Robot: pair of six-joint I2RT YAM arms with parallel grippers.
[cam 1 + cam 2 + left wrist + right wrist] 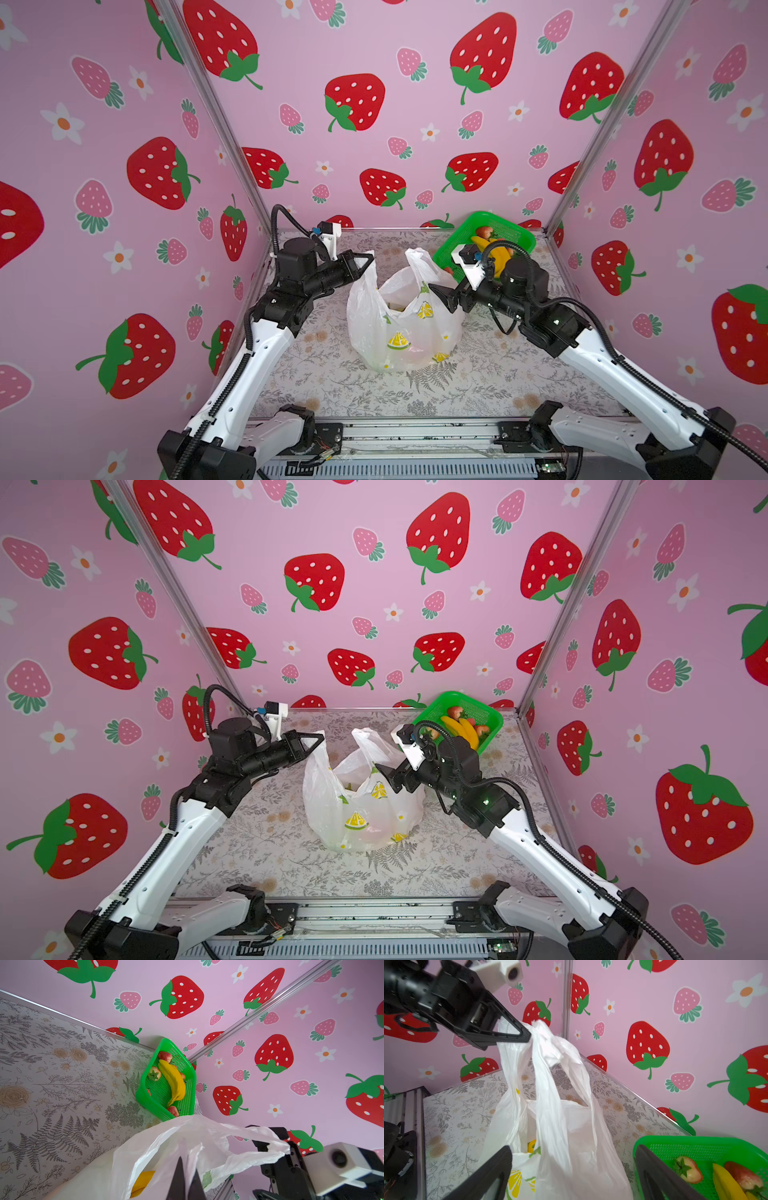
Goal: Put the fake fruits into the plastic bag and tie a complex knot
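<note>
A: Right wrist view: the left gripper (527, 1038) is clamped on one handle (542, 1030) of the bag (571, 1126), holding it high so the mouth gapes.

B: And the right gripper (441, 297)?

A: Jaws spread wide, holding nothing. In both top views it sits just beside the bag's right flank, fingertips pointing at the mouth.

B: Where is the bag?

A: Mid-table, standing upright. At least one yellow piece (532, 1145) shows inside. The second handle (419, 259) stands up free at the back.

B: The rest of the fruit?

A: In the basket (486, 712) at the table's far right corner, tilted against the wall: bananas (460, 730) lying lengthwise towards the gripper, strawberries (455, 712) around them.

B: So the next pick?

A: Likely the right arm's. The basket lies behind its gripper, and the left arm is tied up with the handle. The gripper would have to back off from the bag and turn round towards the corner.

B: Obstacles?

A: The basket's raised rim and the near wall. I'd watch the loose handle too; it could snag.
</note>
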